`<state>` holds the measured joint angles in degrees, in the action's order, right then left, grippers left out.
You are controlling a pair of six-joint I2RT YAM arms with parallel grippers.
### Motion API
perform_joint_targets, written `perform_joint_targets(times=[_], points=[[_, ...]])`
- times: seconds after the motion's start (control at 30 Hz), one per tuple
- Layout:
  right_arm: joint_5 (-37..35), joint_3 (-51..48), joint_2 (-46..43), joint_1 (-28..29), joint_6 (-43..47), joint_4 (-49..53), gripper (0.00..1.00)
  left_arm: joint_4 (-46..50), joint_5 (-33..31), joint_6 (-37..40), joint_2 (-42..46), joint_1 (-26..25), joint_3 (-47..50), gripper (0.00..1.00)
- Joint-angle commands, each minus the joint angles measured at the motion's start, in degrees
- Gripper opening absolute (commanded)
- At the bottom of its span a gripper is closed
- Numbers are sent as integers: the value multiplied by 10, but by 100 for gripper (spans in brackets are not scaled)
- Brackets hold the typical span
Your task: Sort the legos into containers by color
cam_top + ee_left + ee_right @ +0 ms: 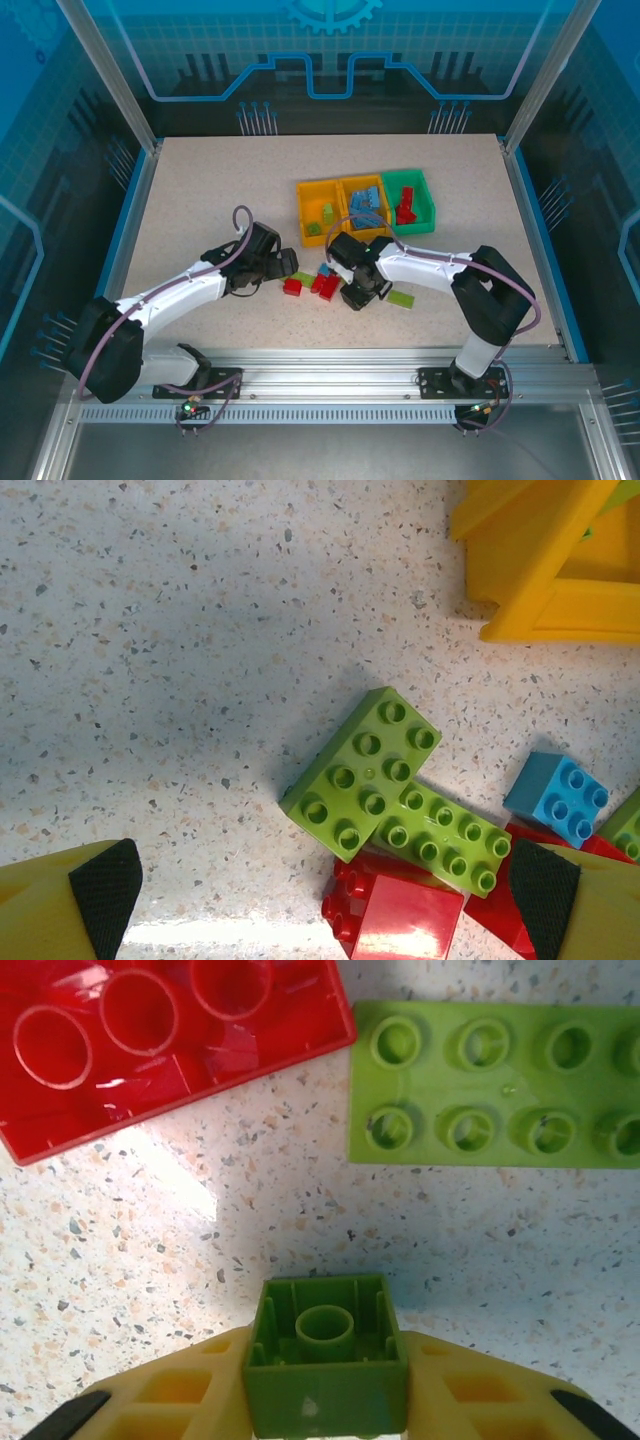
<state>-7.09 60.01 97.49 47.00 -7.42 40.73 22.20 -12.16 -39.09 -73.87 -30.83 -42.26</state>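
Note:
My right gripper (325, 1385) is shut on a small lime green lego (325, 1355), which is turned hollow side up between the yellow fingers (170, 1400) just above the table. Beyond it lie an upside-down red lego (150, 1040) and a flat green plate (490, 1085). My left gripper (325, 890) hangs open over a pile of legos: a green brick (365, 770), a green plate (445, 835), a red brick (405, 915) and a blue brick (558, 798). The three joined containers (303, 210) stand behind the pile. They hold green, blue and red bricks.
A corner of the left yellow bin (540, 580) rises at the far right of the left wrist view. Both arms meet near the table's middle, the left gripper (285, 265) and the right gripper (360, 295) on either side of the loose pile (326, 285).

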Motion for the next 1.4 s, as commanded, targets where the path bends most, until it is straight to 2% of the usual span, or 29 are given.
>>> perform_joint_targets(times=[0.0,0.17,0.33,0.43,0.63,0.87,0.9,1.0,1.1,1.17,1.37], points=[[8,31,-26,6,2,9,36,1,10,-7,7,7,8,99],[47,85,-48,-37,-14,-22,35,0,11,-4,7,7,7,99],[77,141,-27,-91,-96,-96,33,6,11,8,-2,7,3,99],[39,202,25,-98,-113,-96,32,4,14,12,-5,7,4,99],[33,340,148,-111,-130,-63,32,-1,17,15,-11,7,2,99],[20,441,237,-123,-134,-23,36,-11,35,15,-47,7,-11,99],[20,447,243,-124,-135,-21,38,-14,39,20,-54,7,-14,99],[22,456,248,-125,-134,-20,52,-14,43,37,-81,8,-32,99],[34,456,238,-125,-134,-18,59,-11,43,52,-108,7,-51,99],[37,452,222,-125,-135,-13,70,-11,39,60,-123,7,-62,99],[37,380,136,-126,-141,-27,79,-5,35,95,-165,8,-98,97]])
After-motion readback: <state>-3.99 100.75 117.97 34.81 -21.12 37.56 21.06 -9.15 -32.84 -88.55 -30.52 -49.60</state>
